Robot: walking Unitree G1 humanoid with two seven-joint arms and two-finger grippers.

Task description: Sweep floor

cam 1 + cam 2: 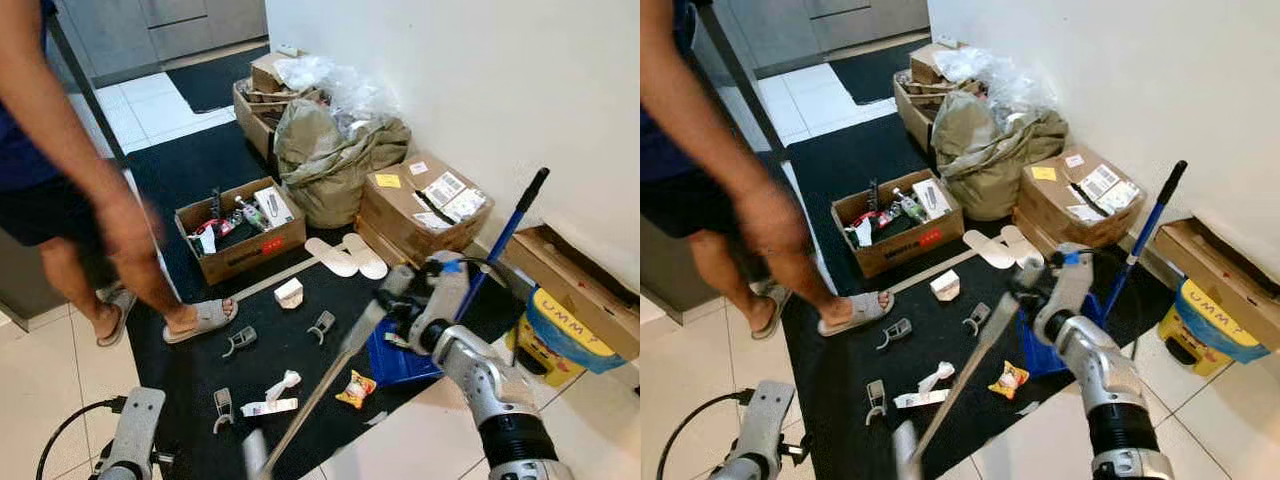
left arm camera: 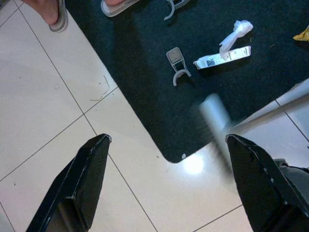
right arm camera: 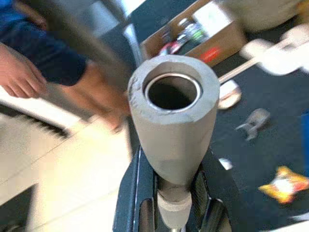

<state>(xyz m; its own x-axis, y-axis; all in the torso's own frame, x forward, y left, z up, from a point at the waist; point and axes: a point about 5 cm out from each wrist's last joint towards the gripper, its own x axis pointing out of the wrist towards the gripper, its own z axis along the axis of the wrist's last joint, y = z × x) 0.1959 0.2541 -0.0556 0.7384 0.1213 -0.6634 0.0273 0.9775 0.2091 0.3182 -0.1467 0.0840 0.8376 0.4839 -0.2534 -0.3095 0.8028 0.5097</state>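
Your right gripper point(image 1: 400, 300) was clamped on the long grey metal broom handle point(image 3: 173, 121), which slanted down toward you over the black floor mat point(image 1: 190, 370), scattered yellow snack wrapper point(image 1: 355, 389) lying just right of it and white paper scraps point(image 1: 270, 398) just left of it.

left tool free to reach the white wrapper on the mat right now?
Probably yes. The left tool is open and holds nothing, hovering over tile by the mat's corner. The white wrapper lies ahead on the black mat; the blurred grey broom handle crosses nearby.
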